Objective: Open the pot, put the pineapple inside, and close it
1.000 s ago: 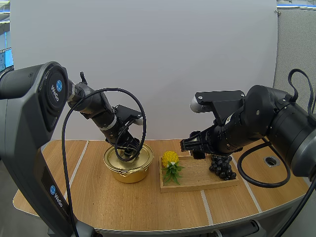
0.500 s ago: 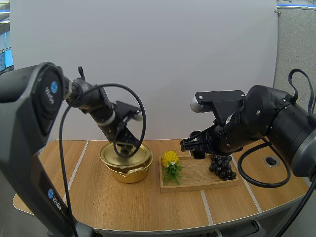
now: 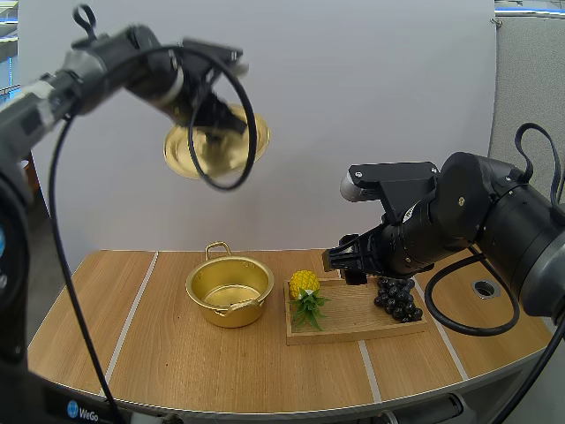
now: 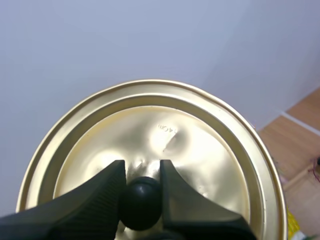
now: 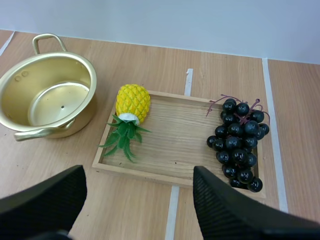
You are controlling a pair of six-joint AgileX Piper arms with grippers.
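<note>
Bright, even light all round. The round gold metal lid shines with soft glare. Faint shadows lie on the pale wooden surface. The high view's edges bend.

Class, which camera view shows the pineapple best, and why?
Right wrist view: the small yellow pineapple with green leaves lies whole on the wooden tray. High view: smaller, beside the golden metal pot. Left wrist view: perhaps a yellow sliver past the golden lid.
</note>
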